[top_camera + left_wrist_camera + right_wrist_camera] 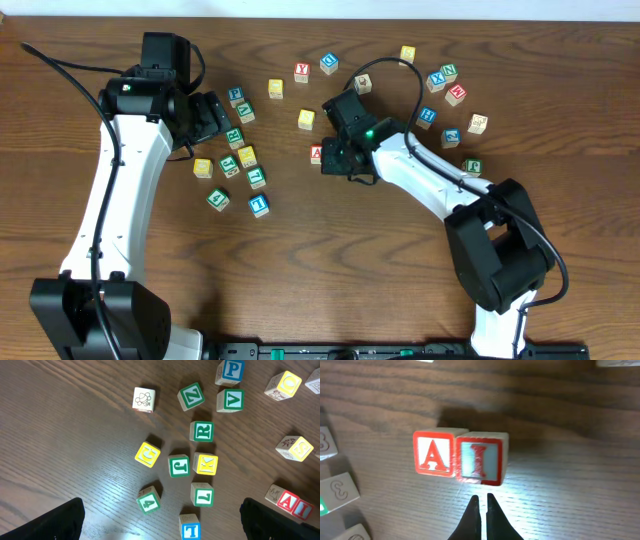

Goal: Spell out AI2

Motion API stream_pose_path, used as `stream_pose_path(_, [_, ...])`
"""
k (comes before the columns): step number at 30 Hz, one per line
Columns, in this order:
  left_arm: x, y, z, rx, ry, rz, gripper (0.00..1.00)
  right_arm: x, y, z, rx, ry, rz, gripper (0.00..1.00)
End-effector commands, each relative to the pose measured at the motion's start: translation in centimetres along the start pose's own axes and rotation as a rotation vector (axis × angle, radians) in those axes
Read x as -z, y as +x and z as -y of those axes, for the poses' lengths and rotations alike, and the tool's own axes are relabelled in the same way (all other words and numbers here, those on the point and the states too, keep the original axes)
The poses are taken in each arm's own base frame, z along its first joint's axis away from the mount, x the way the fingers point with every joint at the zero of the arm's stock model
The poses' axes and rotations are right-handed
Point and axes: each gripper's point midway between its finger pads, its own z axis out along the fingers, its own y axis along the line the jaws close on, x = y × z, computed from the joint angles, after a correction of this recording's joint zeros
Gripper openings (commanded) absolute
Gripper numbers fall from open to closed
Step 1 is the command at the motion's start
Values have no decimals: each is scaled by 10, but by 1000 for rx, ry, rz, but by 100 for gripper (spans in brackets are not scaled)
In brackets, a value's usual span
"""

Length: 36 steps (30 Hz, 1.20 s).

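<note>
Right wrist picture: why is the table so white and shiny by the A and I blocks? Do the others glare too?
Right wrist view: glare washes out the brown wooden table beside the wooden cube with the red "I", whose face looks smeared; the red "A" wooden cube looks clearer. Left wrist view: fainter sheen low on the table, letters crisp. Overhead view: even light, no glare.

— How many cubes (306, 119) are on that table (330, 290)?
— Twenty-three show from above. Three more sit tucked under the arms, so twenty-six.
— And the arms?
— Two: the left arm (125, 190) and the right arm (430, 185). Just the one table.
</note>
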Motion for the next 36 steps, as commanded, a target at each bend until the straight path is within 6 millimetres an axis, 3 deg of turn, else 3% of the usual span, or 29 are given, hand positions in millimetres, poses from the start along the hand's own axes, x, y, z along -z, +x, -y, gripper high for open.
stream_pose_path(1, [1,-3,-2,-6,-17,11,98,-3,2,2,16,13,5,1])
stream_pose_path(36, [1,-3,-2,-6,-17,11,98,-21,11,1,18,2,-37,1])
